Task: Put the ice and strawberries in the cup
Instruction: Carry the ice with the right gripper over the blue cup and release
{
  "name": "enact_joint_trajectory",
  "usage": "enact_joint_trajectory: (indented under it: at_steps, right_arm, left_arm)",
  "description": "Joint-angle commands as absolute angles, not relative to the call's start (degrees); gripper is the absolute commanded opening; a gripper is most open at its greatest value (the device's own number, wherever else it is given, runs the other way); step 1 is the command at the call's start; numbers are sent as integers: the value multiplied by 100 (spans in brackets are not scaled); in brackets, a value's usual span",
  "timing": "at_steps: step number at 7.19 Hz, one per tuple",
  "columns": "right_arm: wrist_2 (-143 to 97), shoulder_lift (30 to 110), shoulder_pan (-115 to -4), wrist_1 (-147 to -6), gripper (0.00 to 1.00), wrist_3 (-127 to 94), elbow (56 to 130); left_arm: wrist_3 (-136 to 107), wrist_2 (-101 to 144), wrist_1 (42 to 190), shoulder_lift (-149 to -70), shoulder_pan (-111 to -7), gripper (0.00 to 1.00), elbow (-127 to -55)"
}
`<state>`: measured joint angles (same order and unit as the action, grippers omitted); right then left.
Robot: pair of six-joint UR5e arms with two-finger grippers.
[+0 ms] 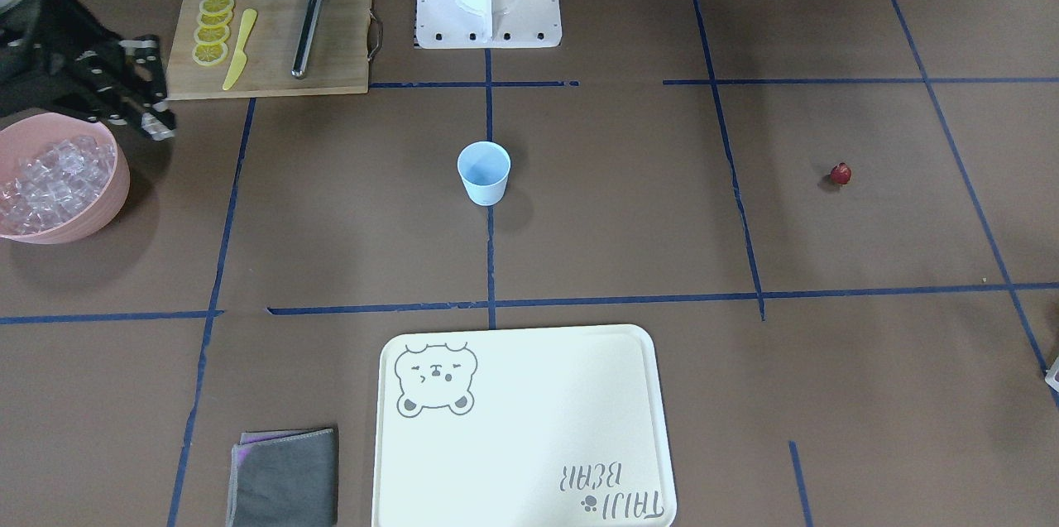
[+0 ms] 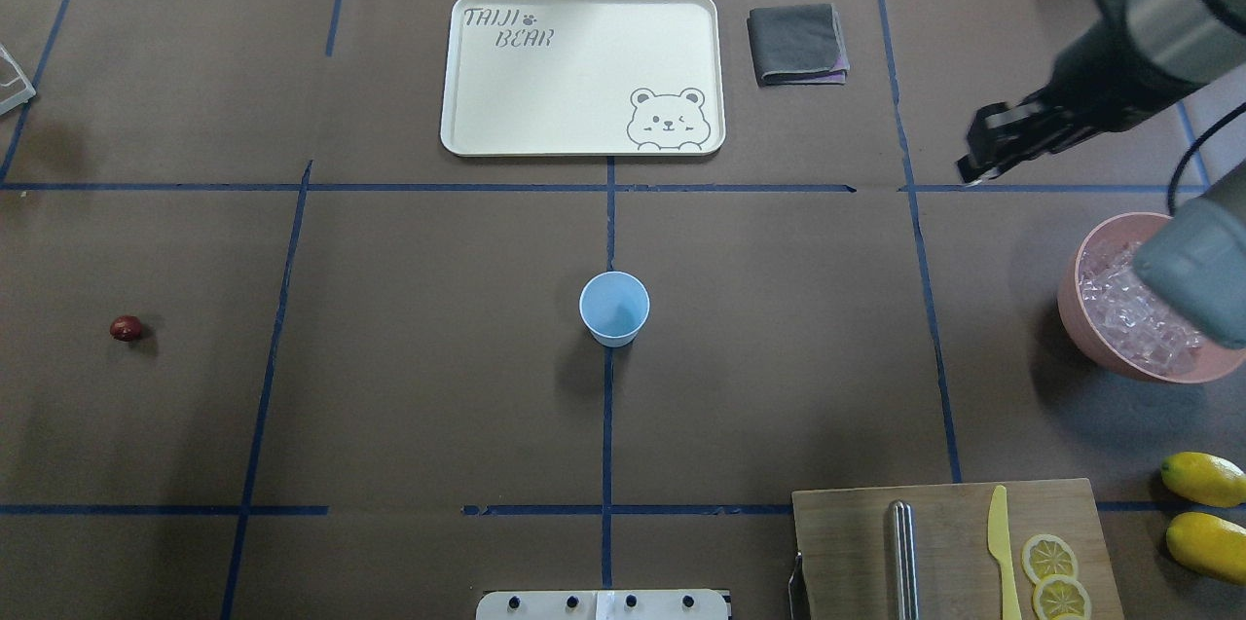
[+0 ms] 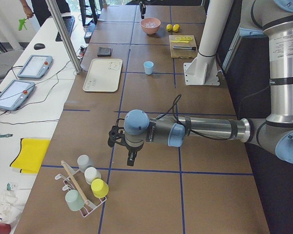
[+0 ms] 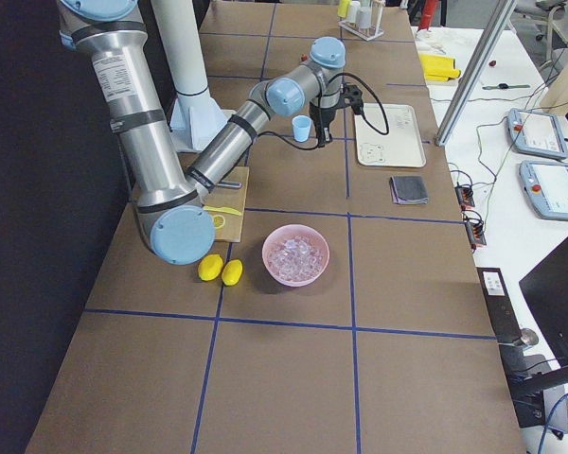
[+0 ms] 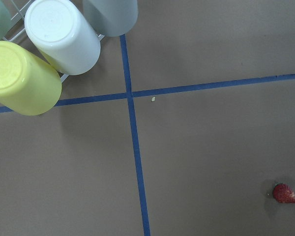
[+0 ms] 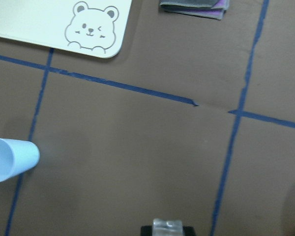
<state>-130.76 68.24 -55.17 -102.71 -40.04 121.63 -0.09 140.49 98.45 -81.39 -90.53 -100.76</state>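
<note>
Glassy ice cube [image 6: 167, 225], bottom centre of right wrist view, clamped in right gripper [image 2: 976, 167]. Best centred low over cup [image 2: 614, 308] mouth before release. Strawberry [image 2: 126, 328] lies mid-left. Left gripper [image 3: 123, 148] is empty; whether it is open or closed cannot be told.

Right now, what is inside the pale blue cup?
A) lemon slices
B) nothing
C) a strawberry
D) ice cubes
B: in the overhead view the pale blue cup shows a bare inside, the ice cubes lie in the pink bowl, and the strawberry lies on the table.
</note>
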Motion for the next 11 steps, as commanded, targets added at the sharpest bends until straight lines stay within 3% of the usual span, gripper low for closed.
enact_joint_trajectory:
  at_steps: [1, 3, 6, 7, 10, 11]
  right_arm:
    - [-11846, 5613, -4006, -10257, 0, -6197, 11833]
    - [-10954, 5116, -3054, -8763, 0, -7419, 10493]
    - [-10635, 4984, -2786, -8200, 3, -7805, 9880]
    - [-10635, 4966, -2760, -8200, 10, -7805, 9792]
    - [-10556, 4948, -2716, -8200, 78, -7778, 9756]
    - [-10547, 4957, -2716, -8200, 79, -7770, 9756]
  left_arm:
    - [-9, 14054, 9844, -8139, -9053, 100, -10072]
    - [-9, 14054, 9844, -8139, -9053, 100, -10081]
    - [-9, 14054, 9853, -8139, -9053, 100, -10107]
    - [-9, 14054, 9844, -8139, -9053, 100, -10160]
    - [-9, 14054, 9844, -7981, -9053, 100, -10327]
    - [-9, 14054, 9844, -7980, -9053, 100, -10318]
